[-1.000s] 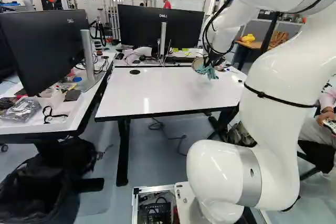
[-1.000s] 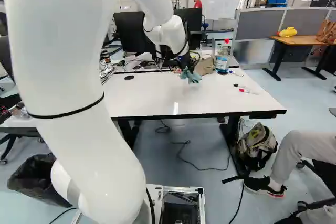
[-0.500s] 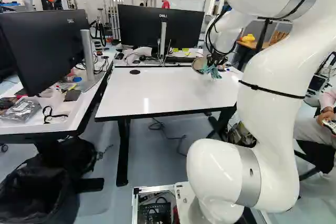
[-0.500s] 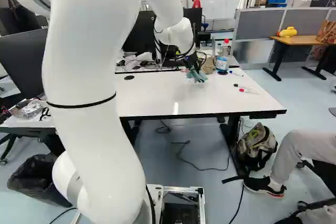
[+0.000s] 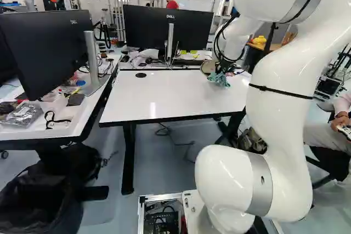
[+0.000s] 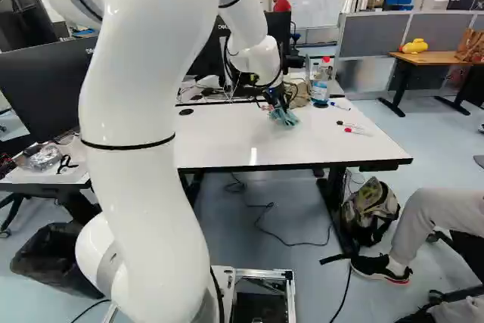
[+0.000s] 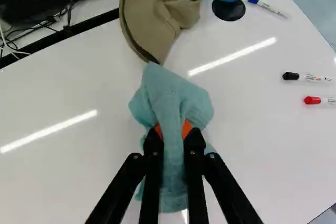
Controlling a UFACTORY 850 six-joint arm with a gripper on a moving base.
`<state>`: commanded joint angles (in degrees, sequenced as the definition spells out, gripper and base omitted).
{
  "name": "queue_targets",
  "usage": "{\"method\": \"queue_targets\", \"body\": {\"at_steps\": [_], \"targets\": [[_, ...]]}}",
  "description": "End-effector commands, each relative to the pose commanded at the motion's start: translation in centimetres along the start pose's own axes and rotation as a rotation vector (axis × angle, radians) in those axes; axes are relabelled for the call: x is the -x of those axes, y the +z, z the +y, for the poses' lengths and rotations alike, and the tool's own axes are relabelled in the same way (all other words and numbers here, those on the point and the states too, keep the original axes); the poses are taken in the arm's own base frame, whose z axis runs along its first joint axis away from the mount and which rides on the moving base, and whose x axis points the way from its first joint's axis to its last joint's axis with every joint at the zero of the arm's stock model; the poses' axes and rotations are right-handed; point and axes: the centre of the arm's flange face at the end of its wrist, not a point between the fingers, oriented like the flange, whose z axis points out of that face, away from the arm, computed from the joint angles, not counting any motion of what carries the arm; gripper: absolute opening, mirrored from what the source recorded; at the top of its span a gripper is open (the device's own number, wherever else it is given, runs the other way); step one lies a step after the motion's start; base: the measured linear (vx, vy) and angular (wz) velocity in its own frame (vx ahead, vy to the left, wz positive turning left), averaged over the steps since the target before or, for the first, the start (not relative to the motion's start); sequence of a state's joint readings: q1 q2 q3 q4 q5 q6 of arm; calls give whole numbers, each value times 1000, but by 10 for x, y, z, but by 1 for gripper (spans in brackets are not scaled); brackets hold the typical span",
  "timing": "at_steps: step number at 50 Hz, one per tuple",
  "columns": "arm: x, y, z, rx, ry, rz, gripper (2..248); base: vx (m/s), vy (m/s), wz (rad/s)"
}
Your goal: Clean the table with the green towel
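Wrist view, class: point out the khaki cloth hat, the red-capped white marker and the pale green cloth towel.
Khaki hat [image 7: 181,3]: wrist view, its crumpled part.
Red-capped marker [image 7: 312,100]: wrist view, its cap.
Green towel [image 7: 158,80]: wrist view, its end nearest the hat.

The arm [image 5: 288,130] is glossy white, its sections fat and rounded, with a silver-grey collar [image 5: 264,184] low down and a thin black strap [image 5: 281,91] higher up. Black cables [image 5: 217,42] loop outside. The pincer [image 6: 279,97] is black, with orange pads [image 7: 187,128] and small round screw heads [image 7: 212,156].
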<state>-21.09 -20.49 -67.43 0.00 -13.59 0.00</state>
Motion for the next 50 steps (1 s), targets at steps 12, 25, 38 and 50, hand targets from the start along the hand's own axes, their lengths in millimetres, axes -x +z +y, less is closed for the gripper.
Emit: {"method": "queue_targets", "body": {"at_steps": [12, 25, 38, 50], "targets": [[4, 16, 2, 2, 3, -24, 50, 0, 0, 0], [9, 34, 3, 3, 4, -51, 50, 0, 0, 0], [11, 40, 3, 3, 4, -61, 50, 0, 0, 0], [12, 40, 3, 3, 4, -66, 50, 0, 0, 0]]}}
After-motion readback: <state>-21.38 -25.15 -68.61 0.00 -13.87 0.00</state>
